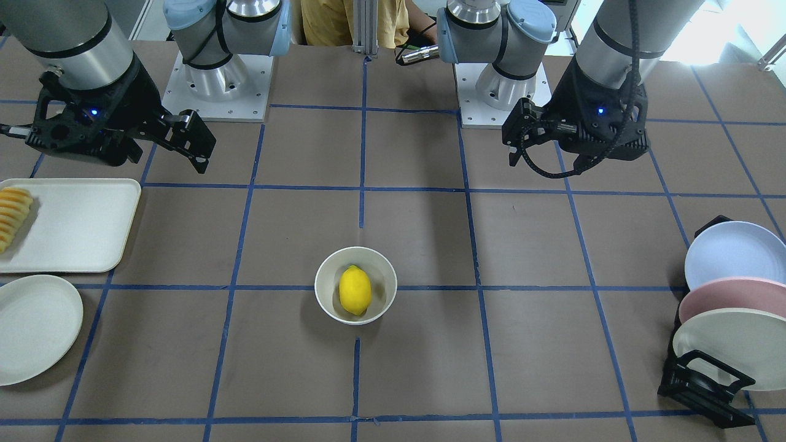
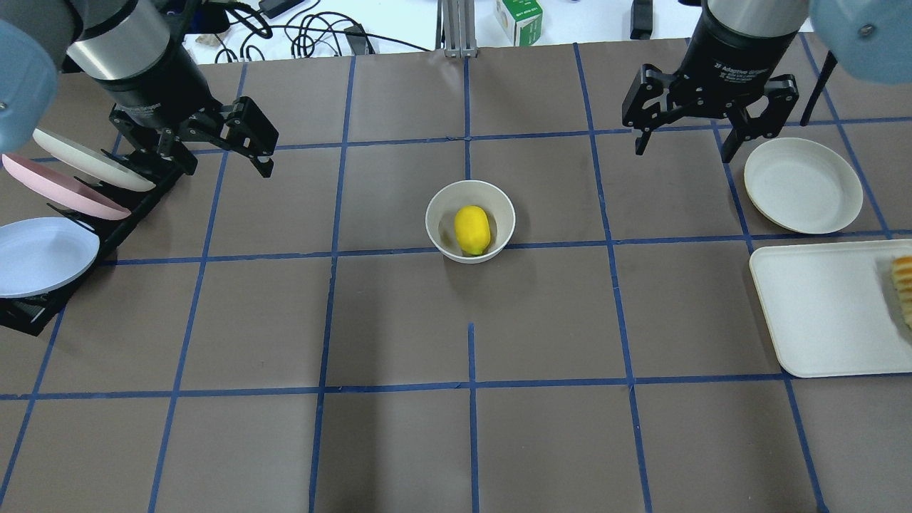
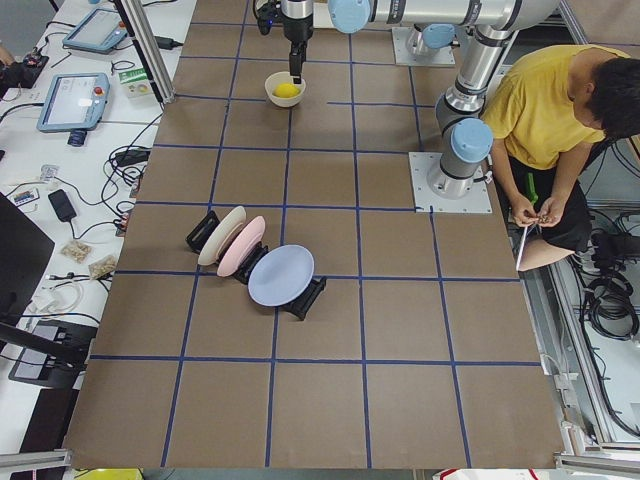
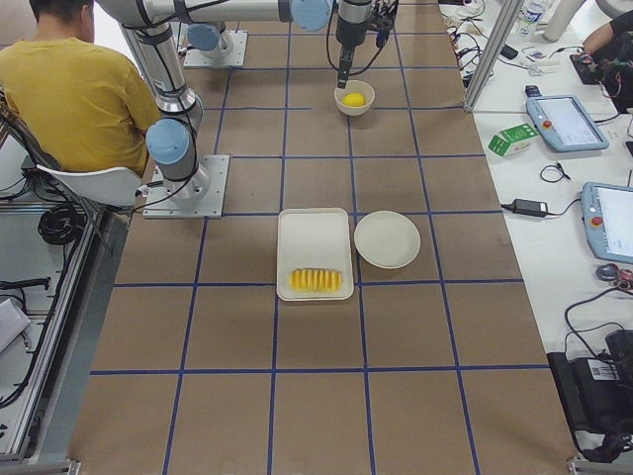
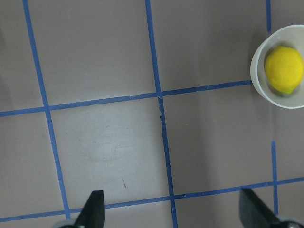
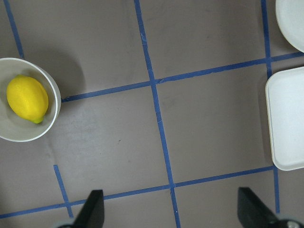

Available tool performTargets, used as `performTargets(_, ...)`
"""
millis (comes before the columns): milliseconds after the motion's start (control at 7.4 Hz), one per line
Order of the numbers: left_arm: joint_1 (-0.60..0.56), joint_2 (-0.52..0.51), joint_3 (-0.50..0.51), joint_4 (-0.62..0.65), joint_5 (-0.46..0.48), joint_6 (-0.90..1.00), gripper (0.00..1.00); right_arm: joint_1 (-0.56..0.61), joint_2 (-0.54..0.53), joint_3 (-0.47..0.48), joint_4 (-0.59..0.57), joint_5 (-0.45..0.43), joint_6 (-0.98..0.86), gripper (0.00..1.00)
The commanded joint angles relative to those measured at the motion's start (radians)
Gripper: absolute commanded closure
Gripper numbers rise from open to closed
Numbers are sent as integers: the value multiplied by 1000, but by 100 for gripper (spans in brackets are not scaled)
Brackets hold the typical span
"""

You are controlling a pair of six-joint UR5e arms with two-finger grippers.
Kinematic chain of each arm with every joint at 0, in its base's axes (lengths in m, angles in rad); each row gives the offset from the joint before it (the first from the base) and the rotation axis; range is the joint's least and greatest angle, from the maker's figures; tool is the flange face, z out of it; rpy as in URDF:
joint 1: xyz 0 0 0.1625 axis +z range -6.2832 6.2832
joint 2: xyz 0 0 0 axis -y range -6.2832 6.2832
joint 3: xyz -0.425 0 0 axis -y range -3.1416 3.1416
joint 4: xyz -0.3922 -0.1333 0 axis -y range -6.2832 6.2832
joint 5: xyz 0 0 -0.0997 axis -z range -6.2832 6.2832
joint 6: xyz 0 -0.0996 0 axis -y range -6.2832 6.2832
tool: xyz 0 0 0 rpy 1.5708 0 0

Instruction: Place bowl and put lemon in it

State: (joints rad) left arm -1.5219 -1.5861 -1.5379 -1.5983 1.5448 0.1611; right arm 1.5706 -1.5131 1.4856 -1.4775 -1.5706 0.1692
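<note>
The off-white bowl stands upright near the table's middle with the yellow lemon lying inside it. In the overhead view the bowl holds the lemon too. My left gripper is open and empty, hovering well to the bowl's left near the plate rack. My right gripper is open and empty, hovering well to the bowl's right. The left wrist view shows the bowl and lemon at its right edge. The right wrist view shows the bowl and lemon at its left edge.
A black rack with cream, pink and blue plates stands at the left edge. A flat cream plate and a white tray with a ridged bread roll lie at the right. A person in yellow sits behind the arms' bases.
</note>
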Motion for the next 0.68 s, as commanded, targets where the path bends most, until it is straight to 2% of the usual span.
performTargets(0, 0, 0, -2, -2, 5, 0, 0, 22, 2, -2, -4, -3, 0, 0)
performTargets(541, 0, -2, -5, 1, 3, 2, 0, 12, 4, 5, -4, -6, -8, 0)
